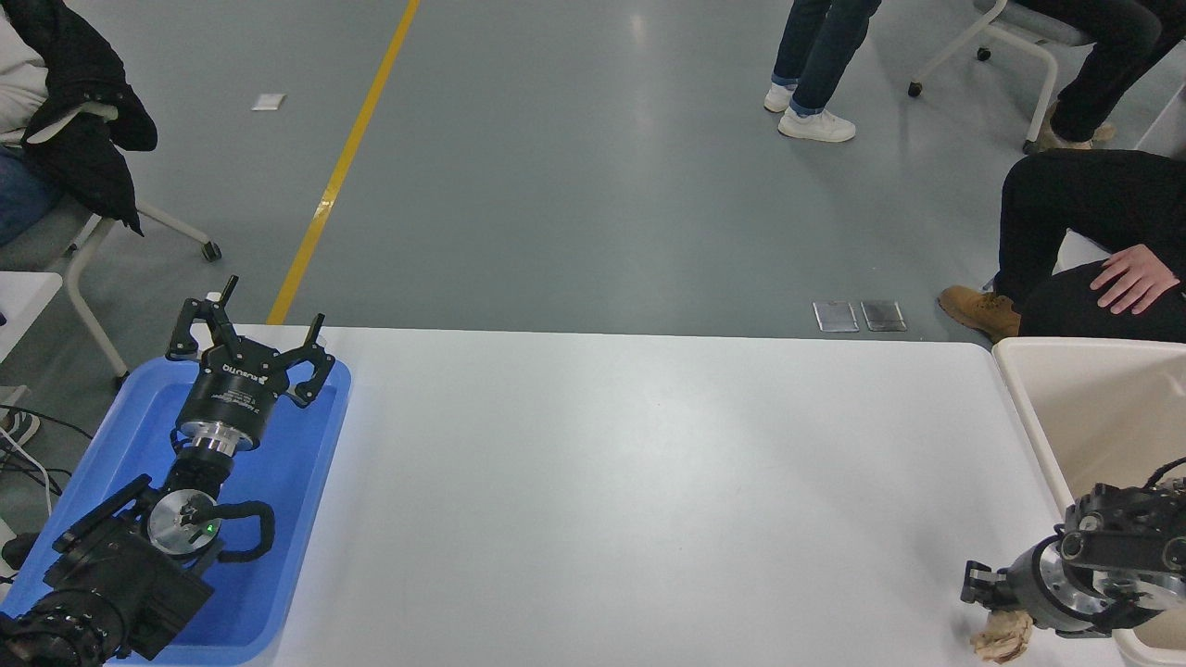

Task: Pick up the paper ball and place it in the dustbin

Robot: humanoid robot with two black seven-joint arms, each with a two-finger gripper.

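The tan-brown paper ball (1003,639) lies on the white table (649,482) at the front right corner, its top edge hidden under my right gripper (982,593). That gripper comes in from the right edge, low over the ball and touching or nearly touching it. Its grasp on the ball cannot be made out. The beige dustbin (1019,389) stands at the table's right end, just behind and to the right of the gripper. My left gripper (250,347) is parked open over the blue tray (315,519) at the lower left.
A seated person's legs, boot (982,310) and hand (1135,278) are close behind the dustbin. Another person (820,65) stands further back on the grey floor. A chair with a black jacket (83,120) is at the far left.
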